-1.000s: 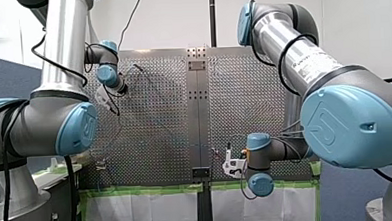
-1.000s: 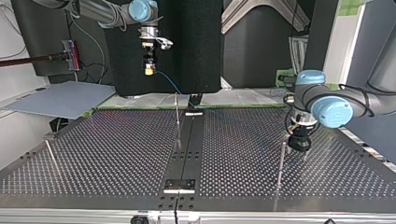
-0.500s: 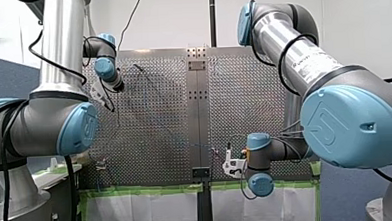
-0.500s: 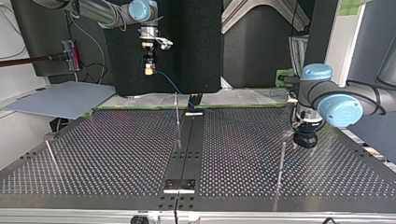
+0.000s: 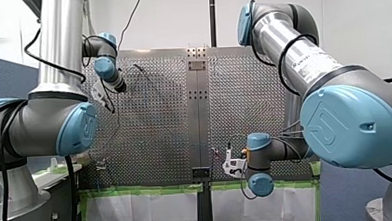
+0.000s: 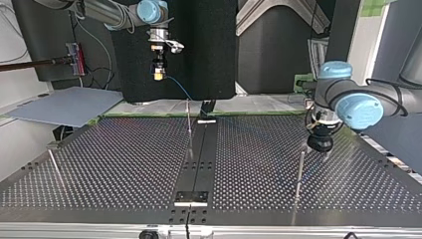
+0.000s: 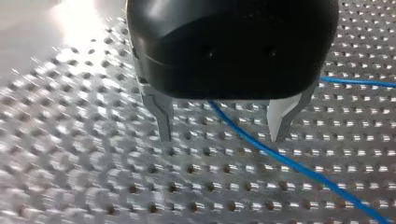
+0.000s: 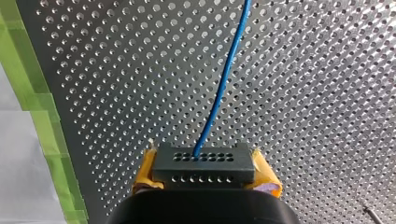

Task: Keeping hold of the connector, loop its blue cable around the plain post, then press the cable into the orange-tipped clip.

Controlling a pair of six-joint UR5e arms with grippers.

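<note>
Closing on the blue cable (image 7: 289, 163) gently looks like the step in hand. My left gripper (image 7: 220, 137) hangs low over the perforated table (image 7: 70, 186), its fingers spread wide, and the cable runs between them, seemingly touching neither. A loose grip would let the cable slide while it is carried round the thin post (image 6: 300, 174) just beside. The cable is thin, bright blue and curved. It ends in a black, hole-dotted connector (image 8: 204, 163), pinched between the yellow pads of my right gripper (image 8: 205, 176), raised above the table.
</note>
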